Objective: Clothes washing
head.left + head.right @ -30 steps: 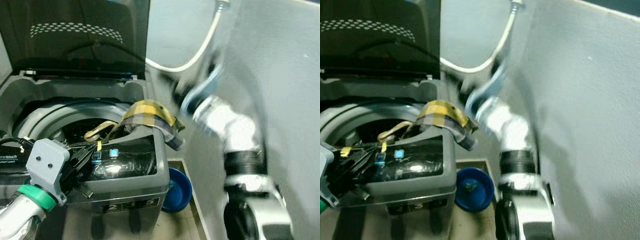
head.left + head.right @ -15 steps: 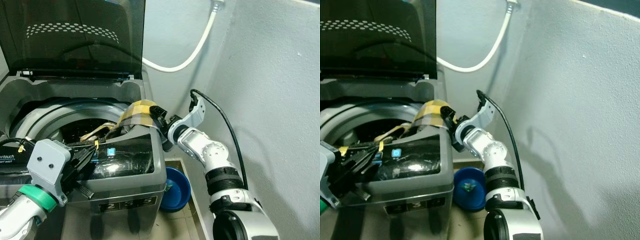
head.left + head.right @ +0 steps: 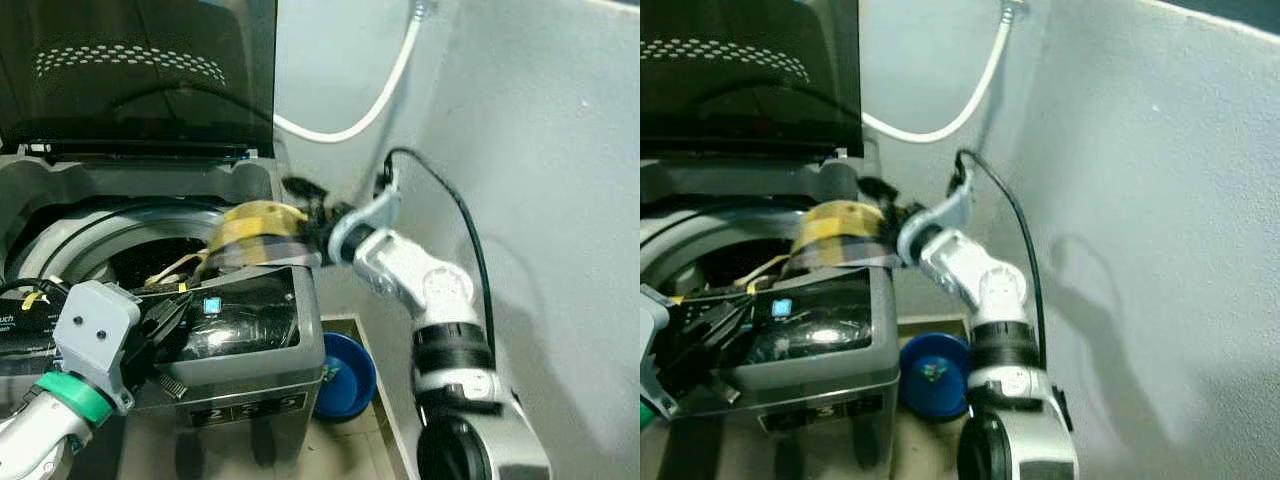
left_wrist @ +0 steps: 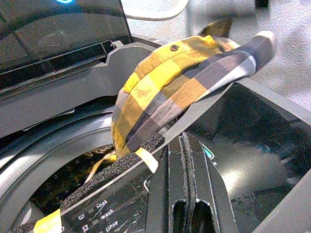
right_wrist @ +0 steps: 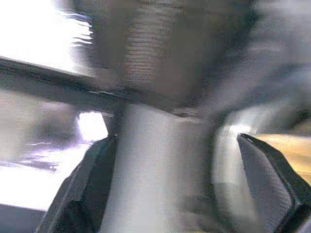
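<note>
Yellow-and-grey checked cloth (image 4: 184, 87) draped over washer rim (image 3: 300, 262), wide-spread right gripper (image 3: 300, 190) beside it.

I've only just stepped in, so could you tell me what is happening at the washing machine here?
The robot stands at an open top-loading washing machine with its lid raised. A yellow and grey checked garment lies draped over the right rim of the tub, not yet inside. The right gripper reaches in beside the garment from the wall side, fingers apart, blurred. The left gripper, fingers together, rests over the control panel at the front. A blue basin sits on the floor beside the machine.
</note>
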Robot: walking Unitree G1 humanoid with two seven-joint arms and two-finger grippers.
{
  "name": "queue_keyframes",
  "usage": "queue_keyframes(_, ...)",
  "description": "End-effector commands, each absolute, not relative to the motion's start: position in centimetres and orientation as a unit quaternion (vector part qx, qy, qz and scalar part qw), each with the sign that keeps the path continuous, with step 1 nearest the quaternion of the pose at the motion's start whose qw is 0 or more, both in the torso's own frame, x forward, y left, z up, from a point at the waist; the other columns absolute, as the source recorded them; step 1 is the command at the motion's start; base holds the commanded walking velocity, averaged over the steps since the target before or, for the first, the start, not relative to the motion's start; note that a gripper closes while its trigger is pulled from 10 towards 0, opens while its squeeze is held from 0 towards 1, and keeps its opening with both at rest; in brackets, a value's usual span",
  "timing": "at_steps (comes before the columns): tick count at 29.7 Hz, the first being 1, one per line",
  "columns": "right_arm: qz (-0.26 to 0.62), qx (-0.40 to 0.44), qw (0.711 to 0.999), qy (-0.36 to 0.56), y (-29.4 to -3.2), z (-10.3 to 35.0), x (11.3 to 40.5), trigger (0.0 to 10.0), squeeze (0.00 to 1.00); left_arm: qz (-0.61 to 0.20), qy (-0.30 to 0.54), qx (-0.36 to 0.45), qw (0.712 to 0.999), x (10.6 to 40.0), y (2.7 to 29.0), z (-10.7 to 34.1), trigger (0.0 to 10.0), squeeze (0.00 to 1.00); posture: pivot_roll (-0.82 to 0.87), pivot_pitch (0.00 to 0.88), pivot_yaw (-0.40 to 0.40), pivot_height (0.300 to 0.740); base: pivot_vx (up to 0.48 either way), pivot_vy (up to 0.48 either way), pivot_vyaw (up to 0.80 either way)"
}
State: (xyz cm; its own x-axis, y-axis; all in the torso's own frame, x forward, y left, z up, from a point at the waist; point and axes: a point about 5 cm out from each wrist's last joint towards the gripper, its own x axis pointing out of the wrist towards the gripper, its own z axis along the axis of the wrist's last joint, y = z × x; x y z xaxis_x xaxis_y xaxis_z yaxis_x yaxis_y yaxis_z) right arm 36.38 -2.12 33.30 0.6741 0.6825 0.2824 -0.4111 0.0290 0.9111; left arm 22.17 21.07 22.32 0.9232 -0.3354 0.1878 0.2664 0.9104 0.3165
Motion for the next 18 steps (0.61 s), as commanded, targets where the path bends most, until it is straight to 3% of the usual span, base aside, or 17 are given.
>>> queue_keyframes(1,0.477,0.646,0.591,0.078,-0.1,38.9,33.7,10.0,1.00,-0.157,-0.116,0.150,0.969,22.0,21.1,22.2,10.0,0.00,0.08,0.047,-0.059,0.740,0.000,0.000,0.00)
queue_keyframes(2,0.477,0.646,0.591,0.078,-0.1,38.9,33.7,10.0,1.00,-0.157,-0.116,0.150,0.969,22.0,21.1,22.2,10.0,0.00,0.08,0.047,-0.059,0.740,0.000,0.000,0.00)
queue_keyframes(3,0.501,0.676,0.538,0.036,-1.5,41.7,33.2,10.0,1.00,-0.157,-0.116,0.150,0.969,22.0,21.0,22.2,10.0,0.00,0.08,0.048,-0.058,0.740,0.000,0.000,0.00)
queue_keyframes(5,0.500,0.673,0.545,0.012,-2.4,42.1,33.5,10.0,1.00,-0.158,-0.117,0.149,0.969,22.1,21.0,22.1,10.0,0.00,0.07,0.048,-0.054,0.740,0.000,0.000,0.00)
queue_keyframes(7,0.461,0.633,0.622,-0.019,-4.3,41.0,35.0,10.0,1.00,-0.159,-0.119,0.147,0.969,22.3,20.9,22.1,10.0,0.00,0.07,0.047,-0.052,0.740,0.000,0.000,0.00)
queue_keyframes(8,0.399,0.544,0.738,-0.029,-5.7,38.7,36.6,10.0,1.00,-0.161,-0.121,0.143,0.969,22.7,20.7,22.1,10.0,0.00,0.07,0.048,-0.054,0.740,0.000,0.000,0.00)
queue_keyframes(9,0.399,0.544,0.738,-0.029,-5.7,38.7,36.6,10.0,1.00,-0.161,-0.121,0.143,0.969,22.7,20.7,22.1,10.0,0.00,0.07,0.048,-0.054,0.740,0.000,0.000,0.00)
queue_keyframes(12,0.301,0.363,0.881,-0.032,-7.1,35.1,38.2,10.0,1.00,-0.145,-0.119,0.146,0.971,23.7,20.4,22.0,10.0,0.00,0.07,0.050,-0.052,0.740,0.000,0.000,0.00)
queue_keyframes(13,0.274,0.306,0.911,-0.034,-7.5,34.1,38.5,10.0,1.00,-0.131,-0.120,0.149,0.973,24.2,20.3,22.0,10.0,0.00,0.07,0.049,-0.053,0.740,0.000,0.000,0.00)
queue_keyframes(15,0.252,0.283,0.925,-0.028,-8.1,32.8,38.8,10.0,1.00,-0.130,-0.133,0.139,0.973,25.0,19.8,22.3,10.0,0.00,0.06,0.049,-0.049,0.740,0.000,0.000,0.00)
queue_keyframes(18,0.230,0.322,0.918,-0.005,-9.0,31.4,38.8,10.0,1.00,-0.157,-0.167,0.114,0.967,26.4,17.9,23.4,10.0,0.00,0.06,0.049,-0.040,0.740,0.000,0.000,0.00)
